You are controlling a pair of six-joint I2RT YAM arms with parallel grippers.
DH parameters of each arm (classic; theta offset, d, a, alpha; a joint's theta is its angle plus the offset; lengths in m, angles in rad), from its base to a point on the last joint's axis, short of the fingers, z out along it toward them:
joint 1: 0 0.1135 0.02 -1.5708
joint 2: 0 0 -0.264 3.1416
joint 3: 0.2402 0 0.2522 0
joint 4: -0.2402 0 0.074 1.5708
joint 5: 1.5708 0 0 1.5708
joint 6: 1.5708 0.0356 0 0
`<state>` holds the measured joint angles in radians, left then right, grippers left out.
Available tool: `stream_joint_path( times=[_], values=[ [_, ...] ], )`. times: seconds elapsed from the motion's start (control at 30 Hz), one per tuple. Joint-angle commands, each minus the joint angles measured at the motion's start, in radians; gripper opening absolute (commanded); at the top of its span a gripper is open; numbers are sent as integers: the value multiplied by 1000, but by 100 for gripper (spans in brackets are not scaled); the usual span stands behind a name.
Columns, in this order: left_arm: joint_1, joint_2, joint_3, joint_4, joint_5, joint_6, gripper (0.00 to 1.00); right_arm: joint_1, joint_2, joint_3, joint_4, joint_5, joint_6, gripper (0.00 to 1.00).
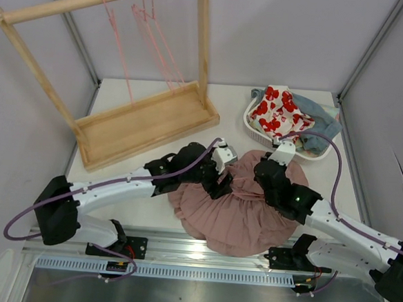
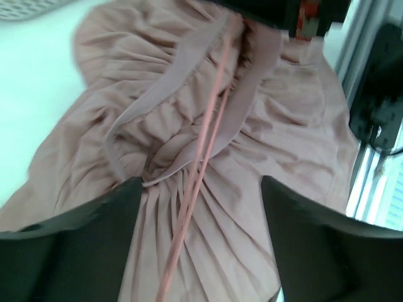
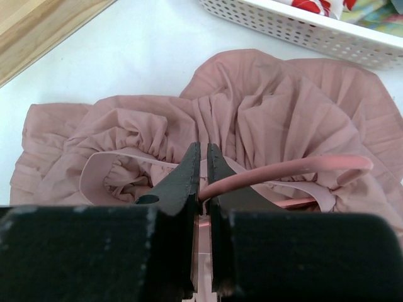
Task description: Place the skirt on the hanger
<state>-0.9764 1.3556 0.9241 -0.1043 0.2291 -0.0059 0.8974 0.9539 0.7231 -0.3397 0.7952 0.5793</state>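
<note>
Right fingers (image 3: 181, 184) pinch hanger (image 3: 283, 169) over skirt (image 3: 264, 107).

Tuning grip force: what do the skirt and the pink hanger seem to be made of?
The skirt looks like thin, matte cloth, going by its fine pleats and soft gathers. The hanger is a slim pink rod, smooth with a slight sheen, probably plastic or coated wire; the pictures cannot settle which.

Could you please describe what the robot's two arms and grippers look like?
Both the left arm and right arm have white links with chunky black joints. A purple cable runs along the left, another along the right, which also shows a small green light. The left gripper and right gripper have flat, matte black fingers.
</note>
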Motion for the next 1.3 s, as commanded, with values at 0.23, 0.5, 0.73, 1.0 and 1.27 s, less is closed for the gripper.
stream_joint_path(
  times=[0.23, 0.5, 0.73, 1.0, 1.27],
  values=[
    [64, -58, 203, -184, -322, -232, 99, -20, -110, -83, 71, -1, 16, 0],
    [81, 167, 337, -299, -335, -247, 94, -34, -204, -120, 25, -2, 36, 0],
    [81, 270, 383, -299, -278, -203, 87, -40, -225, -123, 11, -2, 37, 0],
    [81, 361, 394, -261, -243, -192, 68, -41, -237, -122, -1, 2, 45, 0],
    [81, 405, 389, -219, -237, -213, 48, -43, -247, -122, -16, 22, 51, 0]
  ],
)
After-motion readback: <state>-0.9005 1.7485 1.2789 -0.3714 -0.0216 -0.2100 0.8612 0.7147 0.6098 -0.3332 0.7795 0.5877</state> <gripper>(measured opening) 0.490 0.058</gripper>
